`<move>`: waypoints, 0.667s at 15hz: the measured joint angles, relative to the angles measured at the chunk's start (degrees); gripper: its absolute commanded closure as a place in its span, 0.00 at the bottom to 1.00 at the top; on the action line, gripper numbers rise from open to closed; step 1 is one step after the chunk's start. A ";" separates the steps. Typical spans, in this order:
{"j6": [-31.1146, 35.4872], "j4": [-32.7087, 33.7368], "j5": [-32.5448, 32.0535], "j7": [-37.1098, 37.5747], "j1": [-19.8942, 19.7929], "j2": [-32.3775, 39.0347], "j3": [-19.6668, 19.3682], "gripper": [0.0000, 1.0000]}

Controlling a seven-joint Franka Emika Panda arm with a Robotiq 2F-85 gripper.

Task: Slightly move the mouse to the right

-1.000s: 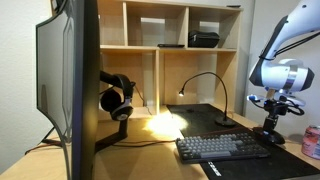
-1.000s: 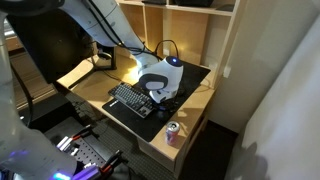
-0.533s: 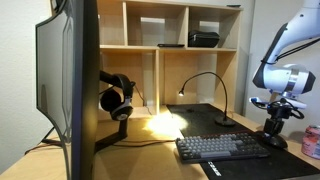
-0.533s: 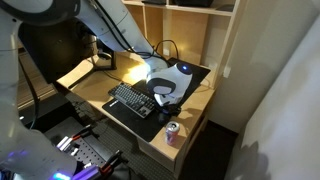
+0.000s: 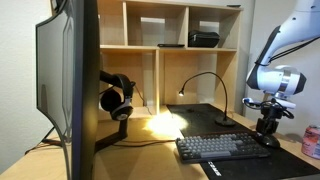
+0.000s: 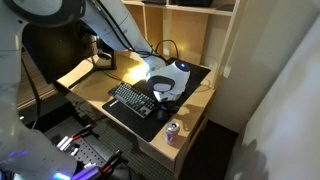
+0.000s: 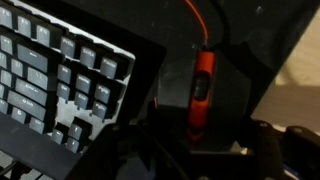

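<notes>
The mouse (image 7: 200, 90) is black with an orange-red strip down its middle and lies on a dark desk mat just to the side of the keyboard (image 7: 60, 80). In the wrist view my gripper (image 7: 200, 140) straddles it, one dark finger against each side. In an exterior view the gripper (image 5: 268, 128) stands straight down on the mouse (image 5: 270, 141) at the end of the keyboard (image 5: 220, 147). In an exterior view the gripper (image 6: 163, 92) hides most of the mouse.
A drink can (image 5: 311, 142) stands near the desk's edge beyond the mouse, also in an exterior view (image 6: 172, 131). A gooseneck lamp (image 5: 205, 80), headphones (image 5: 117, 97) and a large monitor (image 5: 70, 90) stand further along. Shelves rise behind the desk.
In an exterior view the gripper came down a little lower over the mouse, with only a slight shift sideways.
</notes>
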 measured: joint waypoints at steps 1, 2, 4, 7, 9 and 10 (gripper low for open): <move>0.00 0.10 -0.03 0.97 0.11 0.07 -0.01 0.56; -0.01 0.19 -0.03 1.85 0.11 0.13 -0.02 0.31; -0.02 0.30 -0.02 3.29 0.10 0.19 -0.02 0.31; -0.02 0.33 -0.01 3.67 0.10 0.21 -0.02 0.56; -0.04 0.35 0.26 4.10 0.06 0.19 0.03 0.56; -0.04 0.36 0.52 4.95 0.01 0.19 0.03 0.56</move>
